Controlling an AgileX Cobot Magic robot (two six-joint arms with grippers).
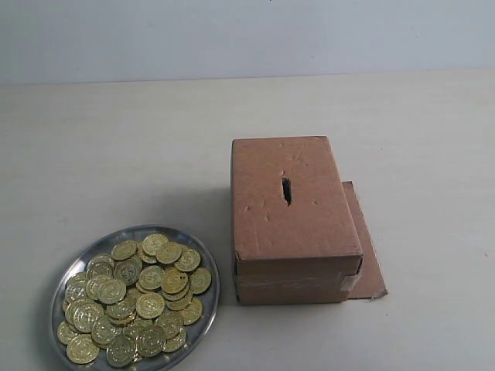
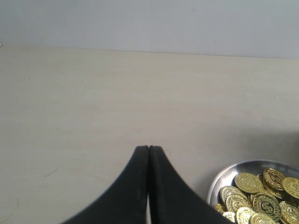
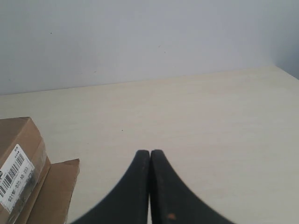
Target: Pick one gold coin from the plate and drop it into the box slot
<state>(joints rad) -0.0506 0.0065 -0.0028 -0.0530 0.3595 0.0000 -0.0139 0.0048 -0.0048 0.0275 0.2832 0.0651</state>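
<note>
1. Gold coin point(image 1: 150, 304) lying heaped among others on plate point(image 1: 139, 229), beside box point(image 1: 294, 232) on worktop point(image 1: 116, 139).
2. Left fingers point(image 2: 133, 191) and right fingers point(image 3: 133, 191) pressed together, empty; picking not yet begun.
3. Next, likely: spread left fingers, pinch one coin, carry to box slot point(image 1: 287, 190).

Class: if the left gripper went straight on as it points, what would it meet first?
Probably only bare table: the left gripper points past the plate, which lies off to one side. Depth is unclear.

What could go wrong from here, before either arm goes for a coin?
The coins lie heaped and overlapping on the plate, so a pinch may lift two or none. The slot in the box is short and narrow; a tilted coin could catch on it.
</note>
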